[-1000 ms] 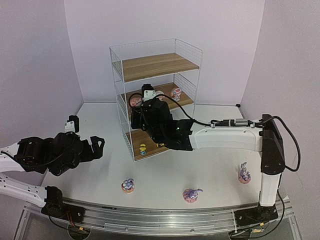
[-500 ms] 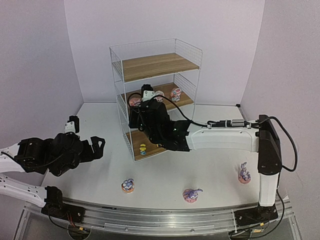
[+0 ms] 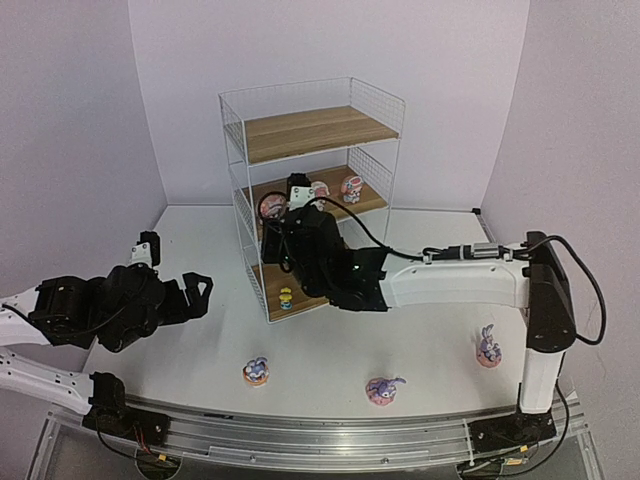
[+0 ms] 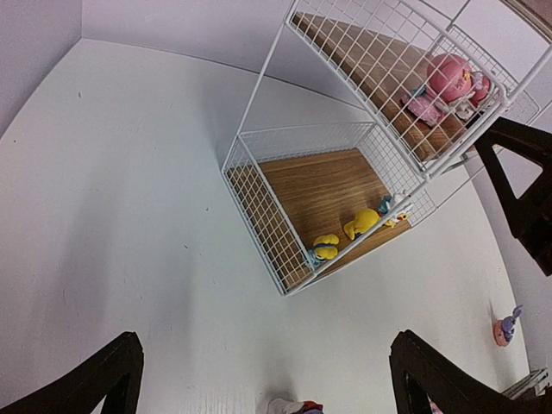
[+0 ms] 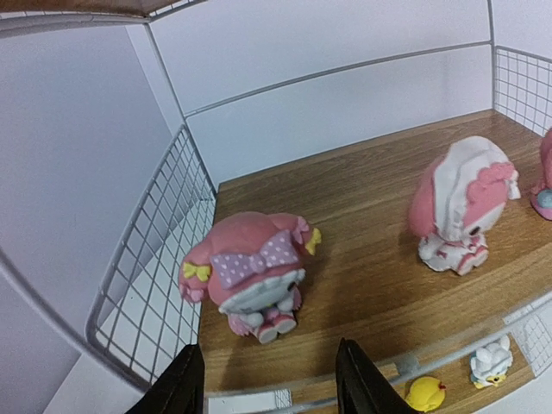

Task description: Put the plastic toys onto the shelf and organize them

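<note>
From above, the shelf stands at the far middle of the surface. Three purple bunnies are not yet shelved; they sit apart along the near edge, at left, centre and right. Pink toys line the middle board, and a yellow toy shows on the bottom board. The right tool is at the shelf's open front, level with the middle board. The left tool hangs over bare surface to the shelf's left.

The left wrist view shows the left tool spread wide and empty. Beyond it, yellow toys sit near the front edge of the bottom board, and one bunny stands far off to the right.

The right wrist view shows the right tool also spread, pinching nothing, its fingers just short of the middle board. A pink toy with a dotted bow sits directly ahead and clear of the tool; a hooded pink-white one sits further right.

The bunnies look like hard moulded plastic — light, stiff and smooth, so likely slippery and easy to tip. The thin ears are a poor hold; closing low across the body, just above the pink base, seems safest, and gently.
</note>
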### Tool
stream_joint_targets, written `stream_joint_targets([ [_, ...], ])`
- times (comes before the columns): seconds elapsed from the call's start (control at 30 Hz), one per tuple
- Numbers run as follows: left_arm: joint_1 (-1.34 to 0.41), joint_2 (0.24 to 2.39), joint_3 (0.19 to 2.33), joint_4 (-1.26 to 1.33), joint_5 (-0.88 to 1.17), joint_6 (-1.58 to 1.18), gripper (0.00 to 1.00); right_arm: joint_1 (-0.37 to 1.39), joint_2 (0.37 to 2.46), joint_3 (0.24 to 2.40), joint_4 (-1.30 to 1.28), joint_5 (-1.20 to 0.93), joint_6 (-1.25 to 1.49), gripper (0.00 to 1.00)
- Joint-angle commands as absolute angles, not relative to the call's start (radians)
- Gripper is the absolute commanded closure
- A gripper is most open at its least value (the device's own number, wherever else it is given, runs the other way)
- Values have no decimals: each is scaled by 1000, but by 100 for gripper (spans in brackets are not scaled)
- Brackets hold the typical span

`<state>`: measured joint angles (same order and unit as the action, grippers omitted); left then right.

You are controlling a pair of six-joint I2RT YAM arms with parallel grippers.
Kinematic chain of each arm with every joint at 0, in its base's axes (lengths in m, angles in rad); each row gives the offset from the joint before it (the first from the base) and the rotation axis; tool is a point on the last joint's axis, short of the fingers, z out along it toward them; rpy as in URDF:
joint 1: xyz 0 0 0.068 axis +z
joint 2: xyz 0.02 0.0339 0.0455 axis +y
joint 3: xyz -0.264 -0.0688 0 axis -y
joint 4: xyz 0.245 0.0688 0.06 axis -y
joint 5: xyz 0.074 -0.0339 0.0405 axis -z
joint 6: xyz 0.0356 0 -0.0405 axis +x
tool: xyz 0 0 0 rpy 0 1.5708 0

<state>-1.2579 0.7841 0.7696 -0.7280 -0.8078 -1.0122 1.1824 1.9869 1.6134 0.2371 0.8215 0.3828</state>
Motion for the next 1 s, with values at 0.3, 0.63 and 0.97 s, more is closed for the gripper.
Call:
stream_joint_targets([
  [0.3, -1261, 772, 750, -635, -721, -966, 0, 1201, 1509, 1336, -105, 650, 371, 25],
  [0.63, -1262, 792, 726, -566, -644, -944, 0, 1038, 1222, 1155, -493, 604, 453, 5],
  [0.97, -1262, 809, 662, -377, -487, -788, 0, 537, 1250, 1017, -713, 180, 514, 2],
])
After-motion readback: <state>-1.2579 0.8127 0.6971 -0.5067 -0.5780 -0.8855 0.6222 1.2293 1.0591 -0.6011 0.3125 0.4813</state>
